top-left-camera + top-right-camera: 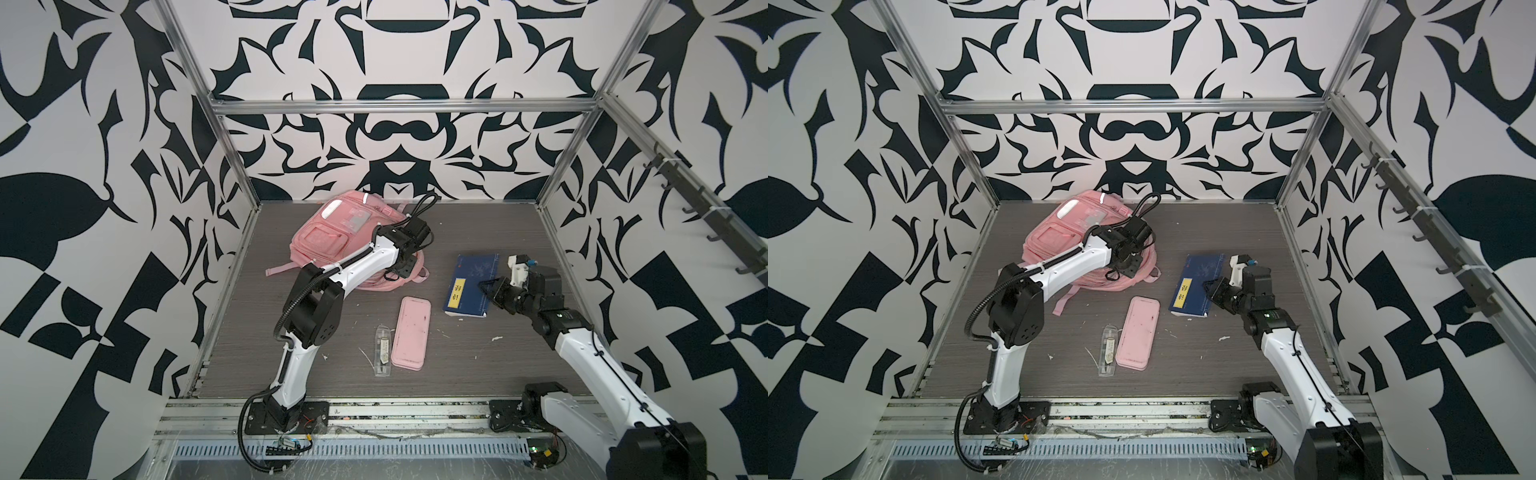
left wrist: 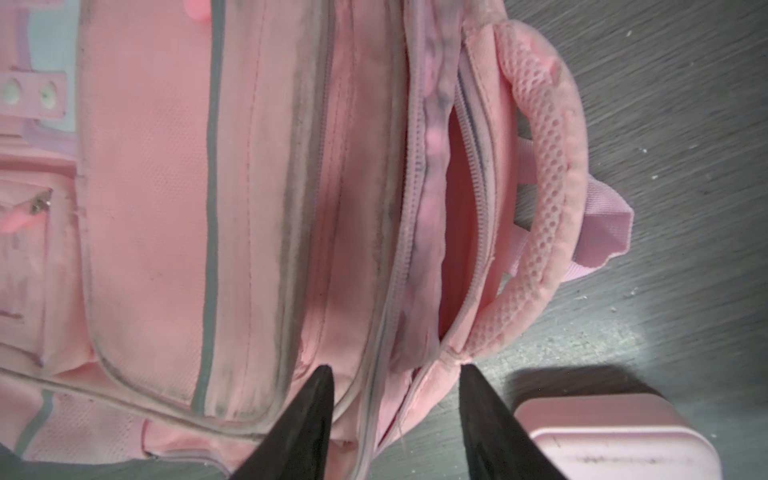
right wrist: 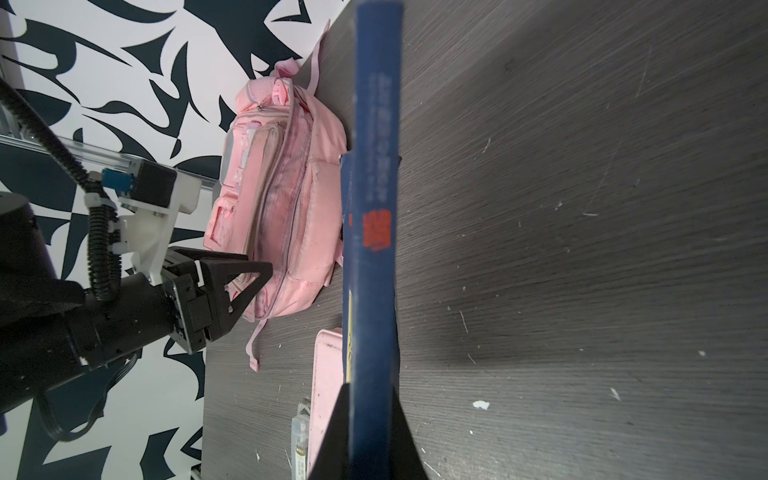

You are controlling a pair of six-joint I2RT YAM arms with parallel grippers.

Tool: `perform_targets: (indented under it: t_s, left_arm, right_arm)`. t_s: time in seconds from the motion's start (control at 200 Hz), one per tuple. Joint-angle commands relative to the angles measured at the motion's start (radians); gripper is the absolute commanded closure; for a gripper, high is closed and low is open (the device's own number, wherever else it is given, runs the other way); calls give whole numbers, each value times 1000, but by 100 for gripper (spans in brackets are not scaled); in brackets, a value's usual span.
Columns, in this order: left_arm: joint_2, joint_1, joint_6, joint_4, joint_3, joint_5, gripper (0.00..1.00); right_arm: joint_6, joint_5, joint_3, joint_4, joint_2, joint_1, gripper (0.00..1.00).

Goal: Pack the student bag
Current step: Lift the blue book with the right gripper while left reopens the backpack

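The bag (image 1: pixel 328 245) lay by the far edge of the table (image 1: pixel 478 374), zip mouth (image 2: pixel 457 216) gaping. The left claw (image 2: pixel 395 368) stood half-wide over it, likely to spread it; the right claw (image 3: pixel 370 390) pinched the book (image 1: pixel 471 286) for loading.

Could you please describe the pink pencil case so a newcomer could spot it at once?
From the big pink student bag at the back, come forward. The pencil case lies beside a clear packet: a flat, smooth pink oblong, no straps or pockets.
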Motion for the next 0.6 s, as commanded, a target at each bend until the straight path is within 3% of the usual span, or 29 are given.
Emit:
perform_targets:
  t_s: [0.0,0.36,0.44,0.545,0.595]
  left_arm:
    - [35,10,8,-28,24,-7,53]
    - [123,23,25,-61,128,-9,64]
    - [126,24,24,-61,134,-7,73]
    - [126,24,29,-70,150,-13,100]
    - [127,25,33,-82,170,-22,100]
  right_arm:
    - [6,-20,-3,62,-32,-3,100]
    - [10,-26,-16,68,-41,-3,100]
    - [10,-26,-20,67,-44,-4,100]
    - [9,-26,-24,66,-47,-3,100]
    - [10,-27,-25,68,-47,-3,100]
